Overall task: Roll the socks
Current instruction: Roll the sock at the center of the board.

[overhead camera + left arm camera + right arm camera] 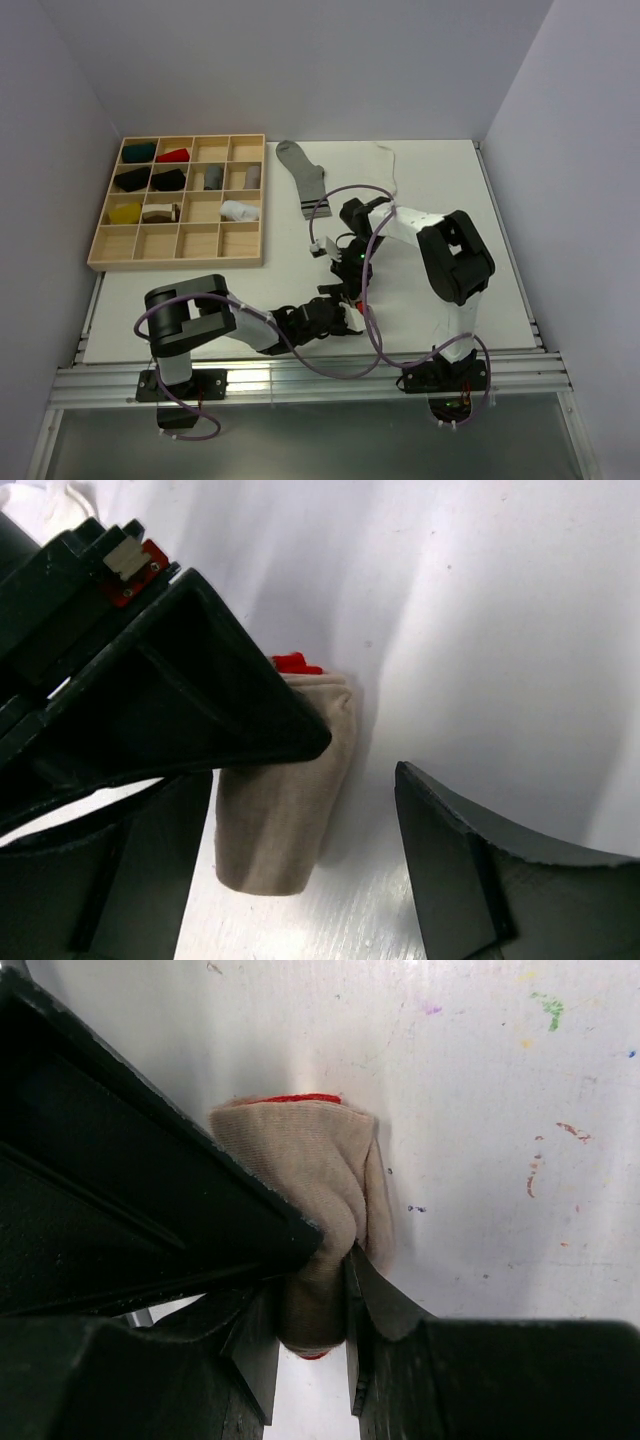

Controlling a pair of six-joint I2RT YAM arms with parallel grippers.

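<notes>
The beige sock (300, 1170) is rolled into a short bundle on the white table, with a red edge showing at its end (295, 663). My right gripper (312, 1325) is shut on one end of the bundle. My left gripper (300, 810) is open, with the bundle (280, 810) lying between its fingers (470, 870), close to the left one. In the top view both grippers meet at mid-table, right (347, 278) and left (338, 318), and hide the bundle. A grey sock with a striped cuff (300, 175) lies flat at the back. A thin white sock (388, 165) lies beside it.
A wooden compartment tray (100, 255) stands at the back left with several rolled socks in its cells. Purple cables (375, 345) loop over the table around both arms. Walls close in on the left, right and back.
</notes>
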